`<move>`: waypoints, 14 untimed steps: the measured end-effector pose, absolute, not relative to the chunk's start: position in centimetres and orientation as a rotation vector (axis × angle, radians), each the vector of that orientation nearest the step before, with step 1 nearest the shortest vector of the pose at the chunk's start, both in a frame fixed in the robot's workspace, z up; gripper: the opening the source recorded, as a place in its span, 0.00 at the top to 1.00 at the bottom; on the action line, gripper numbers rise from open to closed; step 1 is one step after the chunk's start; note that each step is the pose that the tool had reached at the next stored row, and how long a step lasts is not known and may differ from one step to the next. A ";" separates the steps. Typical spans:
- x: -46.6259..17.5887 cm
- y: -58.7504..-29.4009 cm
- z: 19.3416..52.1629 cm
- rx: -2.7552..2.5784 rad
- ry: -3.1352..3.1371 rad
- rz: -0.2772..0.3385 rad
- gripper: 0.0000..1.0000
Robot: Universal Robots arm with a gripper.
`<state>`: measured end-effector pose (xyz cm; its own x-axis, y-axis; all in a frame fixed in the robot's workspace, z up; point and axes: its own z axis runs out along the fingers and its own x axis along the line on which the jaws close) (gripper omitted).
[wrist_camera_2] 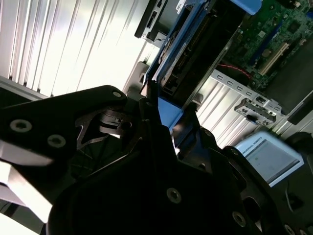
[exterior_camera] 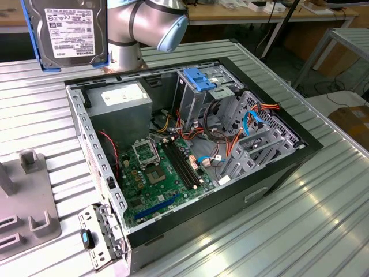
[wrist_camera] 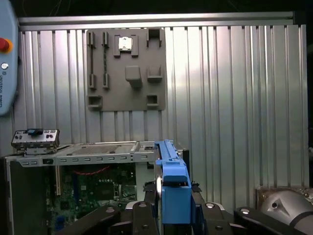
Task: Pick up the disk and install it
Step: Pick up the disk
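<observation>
disk held aloft, not yet in the case

the carry step was in hand. the gripper (wrist_camera: pixel 173 220) had its fingers (wrist_camera: pixel 146 215) clamped on the disk (exterior_camera: pixel 72 32), one finger on each broad face, with the blue rail standing up between them in both wrist views. the lift looked done and the install not begun: the disk hung in the air off the table (exterior_camera: pixel 288 231), and the open case (exterior_camera: pixel 288 167) lay below the fingers and off to one side.

as a judgement, seating it would call for bringing the fingers over the cage (exterior_camera: pixel 202 101) inside the case and squaring the rail with the bay's guides, while keeping clear of the loose cables and the board (exterior_camera: pixel 161 173) close by (which bay is free could not be told).

the disk was a flat grey metal slab carrying a white printed label, framed by bright blue plastic. it stood on edge in the grip, label towards the exterior view, its thin side running away from the fingers in the second wrist view (wrist_camera_2: pixel 183 68). it looked rigid, and showed no sag or tilt between the fingers.
</observation>
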<state>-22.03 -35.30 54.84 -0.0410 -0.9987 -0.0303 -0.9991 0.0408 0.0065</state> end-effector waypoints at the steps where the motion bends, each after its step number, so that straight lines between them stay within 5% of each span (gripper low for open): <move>1: -21.5 -35.3 54.8 -2.163 2.254 0.040 0.63; 14: -12.4 -35.3 54.8 -2.163 2.254 0.040 0.63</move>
